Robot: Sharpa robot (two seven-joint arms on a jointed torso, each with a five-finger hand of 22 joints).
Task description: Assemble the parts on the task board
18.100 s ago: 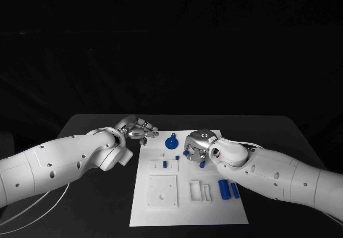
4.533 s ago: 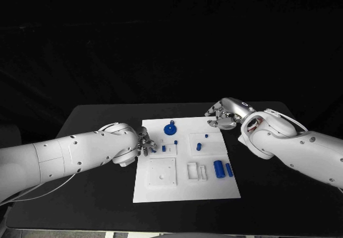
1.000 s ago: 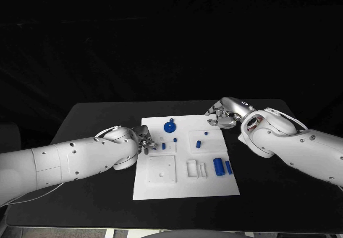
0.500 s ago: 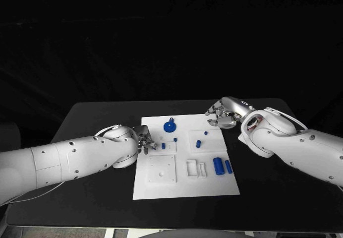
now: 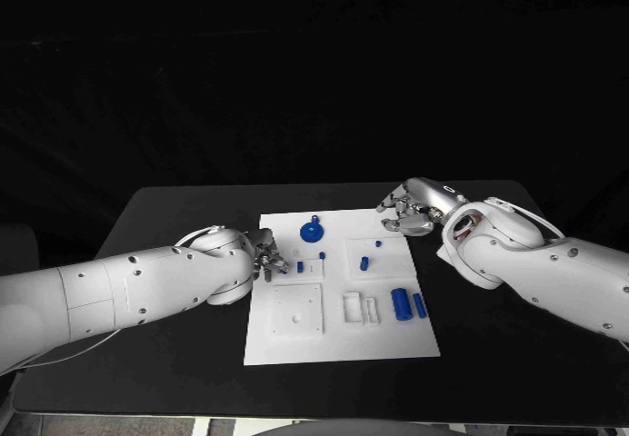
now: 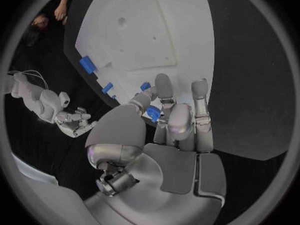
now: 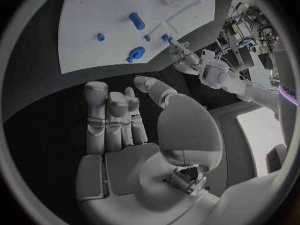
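Black counter carries the white task board at its middle. In the head view the left hand stays at the board's left edge beside a small blue peg, barely shifted since half a second ago; the right hand hovers off the far right corner, unchanged. The left wrist view shows fingers pinching a blue part. In the right wrist view the fingers are extended, holding nothing.
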